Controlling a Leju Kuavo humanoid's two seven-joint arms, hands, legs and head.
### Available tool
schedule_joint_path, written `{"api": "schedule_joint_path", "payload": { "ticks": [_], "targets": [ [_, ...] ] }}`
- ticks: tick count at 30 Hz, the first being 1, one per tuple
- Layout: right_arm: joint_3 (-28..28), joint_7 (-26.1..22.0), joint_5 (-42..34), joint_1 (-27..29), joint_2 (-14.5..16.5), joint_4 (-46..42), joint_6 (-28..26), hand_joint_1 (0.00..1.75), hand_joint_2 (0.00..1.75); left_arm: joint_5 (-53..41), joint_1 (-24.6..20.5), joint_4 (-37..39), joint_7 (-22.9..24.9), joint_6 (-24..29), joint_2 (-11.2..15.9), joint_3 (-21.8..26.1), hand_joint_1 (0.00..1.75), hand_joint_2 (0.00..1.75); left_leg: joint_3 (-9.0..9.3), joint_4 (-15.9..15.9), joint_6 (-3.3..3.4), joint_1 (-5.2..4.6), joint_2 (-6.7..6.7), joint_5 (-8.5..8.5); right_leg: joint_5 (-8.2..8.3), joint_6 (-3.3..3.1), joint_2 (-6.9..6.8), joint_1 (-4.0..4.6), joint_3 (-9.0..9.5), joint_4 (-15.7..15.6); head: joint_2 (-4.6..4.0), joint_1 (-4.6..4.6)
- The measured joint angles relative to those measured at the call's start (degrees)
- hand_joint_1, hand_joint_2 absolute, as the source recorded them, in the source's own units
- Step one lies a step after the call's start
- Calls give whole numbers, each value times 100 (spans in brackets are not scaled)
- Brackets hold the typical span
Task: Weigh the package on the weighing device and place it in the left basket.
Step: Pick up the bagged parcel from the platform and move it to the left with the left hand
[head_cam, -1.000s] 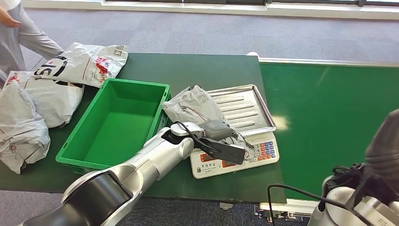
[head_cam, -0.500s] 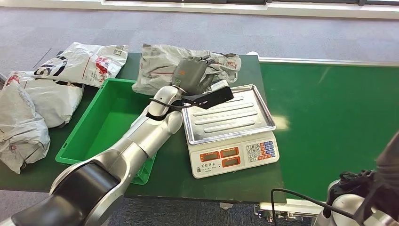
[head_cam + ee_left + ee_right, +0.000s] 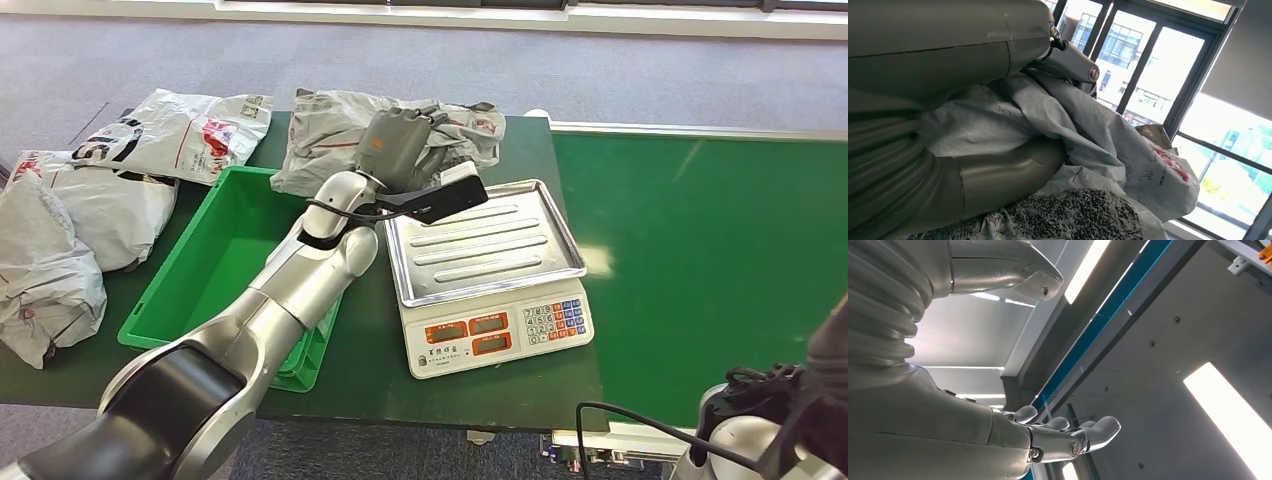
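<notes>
Left hand: my left hand (image 3: 397, 147) grips the crumpled grey plastic mailer package (image 3: 330, 135), fingers wrapped around its folds; I see the same clasp close up from the wrist (image 3: 998, 115).
Package: I read it as lifted above the far edge of the dark green table (image 3: 400, 380), just behind the green plastic basket (image 3: 225, 275) and the scale.
Scale: the white electronic scale with a ribbed steel tray (image 3: 480, 245) sits beside the basket, tray bare.
Right hand: my right hand (image 3: 1048, 432) holds nothing, fingers loosely spread.
Left side: I see other grey mailer bags (image 3: 90, 200) piled left of the basket.
</notes>
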Motion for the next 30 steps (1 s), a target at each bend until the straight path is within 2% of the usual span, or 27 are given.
{"api": "schedule_joint_path", "payload": {
  "ticks": [16, 30],
  "targets": [
    [0, 0, -3, 1, -2, 0, 0, 0, 175, -23, 10, -44, 56, 55, 39, 14, 175, 175, -1, 0, 0, 0, 0, 0, 0, 0, 0, 0, 0, 0, 0, 1],
    [6, 1, -42, -3, -2, 13, 0, 0, 175, -73, 276, -361, 239, 173, 349, 434, 175, 175, -3, -1, 0, 2, -1, 0, 0, 0, 0, 2, -1, 1, 0, 1]
  ]
}}
